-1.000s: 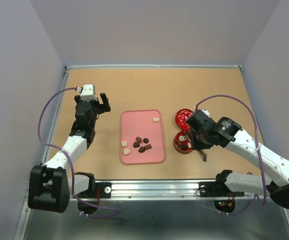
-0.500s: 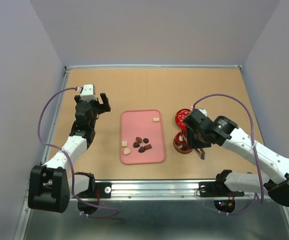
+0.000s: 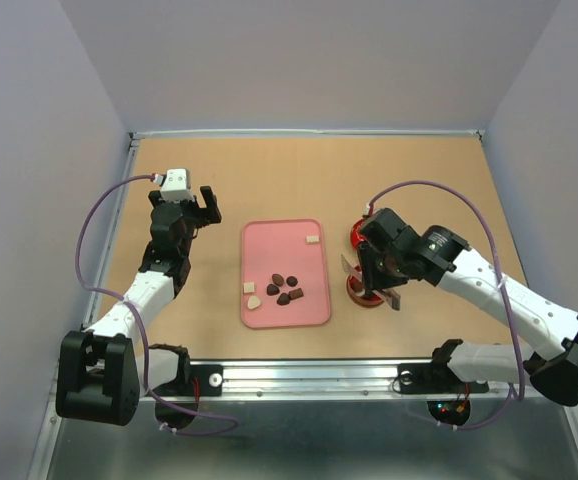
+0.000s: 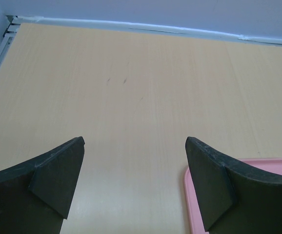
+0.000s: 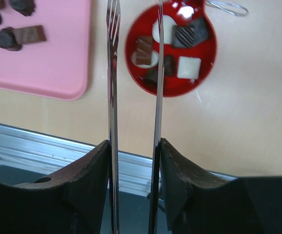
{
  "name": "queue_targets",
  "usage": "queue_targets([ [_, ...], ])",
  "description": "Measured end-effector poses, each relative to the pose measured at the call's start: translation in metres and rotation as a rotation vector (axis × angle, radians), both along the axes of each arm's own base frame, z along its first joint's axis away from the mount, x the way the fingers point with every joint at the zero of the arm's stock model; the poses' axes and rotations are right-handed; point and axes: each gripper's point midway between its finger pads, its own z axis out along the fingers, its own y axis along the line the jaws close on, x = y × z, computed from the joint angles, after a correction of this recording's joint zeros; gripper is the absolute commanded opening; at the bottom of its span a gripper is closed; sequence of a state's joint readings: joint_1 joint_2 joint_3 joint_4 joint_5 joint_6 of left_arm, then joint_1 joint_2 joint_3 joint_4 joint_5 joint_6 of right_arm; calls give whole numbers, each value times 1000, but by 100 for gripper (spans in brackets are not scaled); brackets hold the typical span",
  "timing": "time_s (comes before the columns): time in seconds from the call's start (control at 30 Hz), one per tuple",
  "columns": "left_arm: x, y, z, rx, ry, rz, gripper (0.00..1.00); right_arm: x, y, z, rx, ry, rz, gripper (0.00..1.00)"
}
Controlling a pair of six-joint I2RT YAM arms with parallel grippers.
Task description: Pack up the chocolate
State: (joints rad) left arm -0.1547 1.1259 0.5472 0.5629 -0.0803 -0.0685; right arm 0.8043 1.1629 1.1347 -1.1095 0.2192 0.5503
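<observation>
- The right gripper (image 5: 134, 146) squeezes thin metal tongs (image 5: 112, 73). The tong tips are apart, with nothing between them.
- The left gripper (image 4: 135, 146) is wide open and holds nothing, above the table (image 4: 131, 73).
- Some chocolate (image 5: 188, 67) sits in the red tin (image 5: 209, 53).
- More pieces lie on the pink tray (image 5: 58, 63).

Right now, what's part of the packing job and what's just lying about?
In the job: chocolates, tray, tin, tongs in the right gripper.
Lying about: lid by the tin; left gripper, open, holding nothing.
</observation>
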Motion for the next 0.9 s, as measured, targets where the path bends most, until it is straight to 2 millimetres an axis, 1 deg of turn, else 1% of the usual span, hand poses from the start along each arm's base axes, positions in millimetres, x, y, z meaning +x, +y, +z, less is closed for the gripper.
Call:
queue_targets([
  [0.17, 0, 0, 0, 0, 0, 2, 96, 13, 25, 0, 45, -15, 64, 47],
  [0.37, 0, 0, 0, 0, 1, 1, 96, 26, 40, -5, 55, -38, 107, 47],
  [0.67, 0, 0, -2, 1, 5, 0, 96, 60, 74, -18, 68, -73, 134, 49],
  [0.8, 0, 0, -2, 0, 5, 1, 96, 72, 82, -19, 61, -93, 126, 51],
  [0.9, 0, 0, -2, 0, 5, 1, 96, 77, 84, -18, 60, -104, 122, 51],
])
